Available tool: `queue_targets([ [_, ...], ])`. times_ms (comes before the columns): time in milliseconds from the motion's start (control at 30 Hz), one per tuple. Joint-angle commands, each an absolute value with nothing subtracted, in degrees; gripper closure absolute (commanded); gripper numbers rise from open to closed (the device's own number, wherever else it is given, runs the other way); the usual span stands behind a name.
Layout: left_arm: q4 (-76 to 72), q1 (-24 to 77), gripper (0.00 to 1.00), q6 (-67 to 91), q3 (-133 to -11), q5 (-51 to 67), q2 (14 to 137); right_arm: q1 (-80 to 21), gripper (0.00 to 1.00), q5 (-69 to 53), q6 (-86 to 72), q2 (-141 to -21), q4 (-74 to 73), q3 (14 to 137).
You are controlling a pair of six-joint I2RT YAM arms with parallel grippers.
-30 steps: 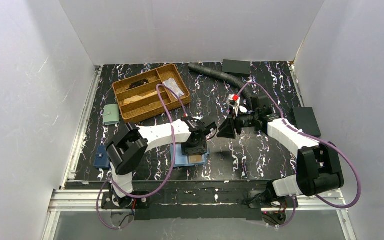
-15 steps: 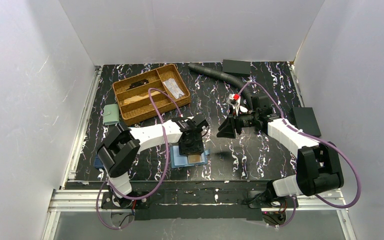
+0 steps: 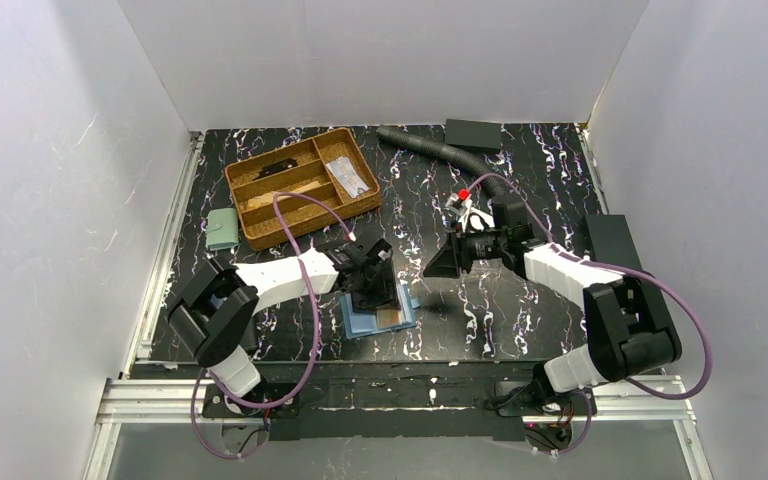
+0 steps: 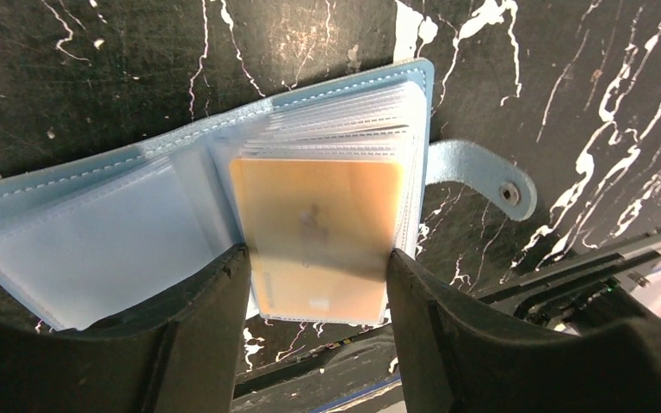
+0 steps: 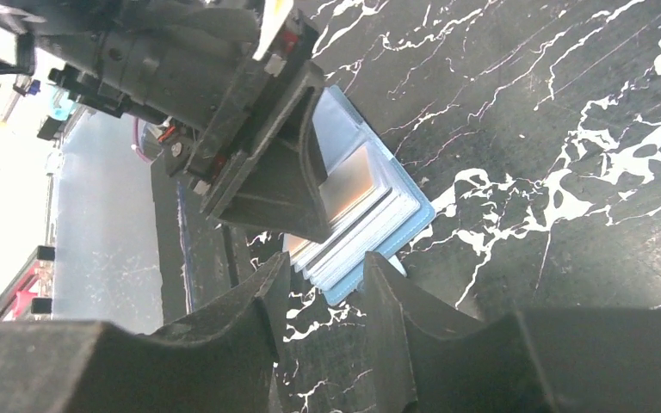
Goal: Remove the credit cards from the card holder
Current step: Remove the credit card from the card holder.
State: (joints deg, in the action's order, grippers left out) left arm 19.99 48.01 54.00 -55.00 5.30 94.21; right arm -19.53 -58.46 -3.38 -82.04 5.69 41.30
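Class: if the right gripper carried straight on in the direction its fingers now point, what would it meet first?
Most likely the open card holder. Its near corner lies right in line with the gap in the right gripper. How far off it is cannot be judged from these views.

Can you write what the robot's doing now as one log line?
left gripper: straddling orange card, grip unclear | card holder: lying open, card inside | right gripper: open, empty, nearby
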Motion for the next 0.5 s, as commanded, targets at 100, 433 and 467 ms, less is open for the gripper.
queue_targets([
  [100,13.73,46.57,0.67,52.36,-50.24,11.37,90.68,-23.88,0.58,-52.89,-13.76,-86.91,14.30,40.58],
  [433,9.18,45.45,0.67,51.52,-47.37,14.64,90.08,-28.61,0.58,-52.44,-17.70,-92.48,15.13,41.92],
  [467,8.87,45.35,0.67,51.51,-47.15,14.79,90.09,-28.72,0.58,-52.62,-18.32,-92.74,15.45,41.92],
])
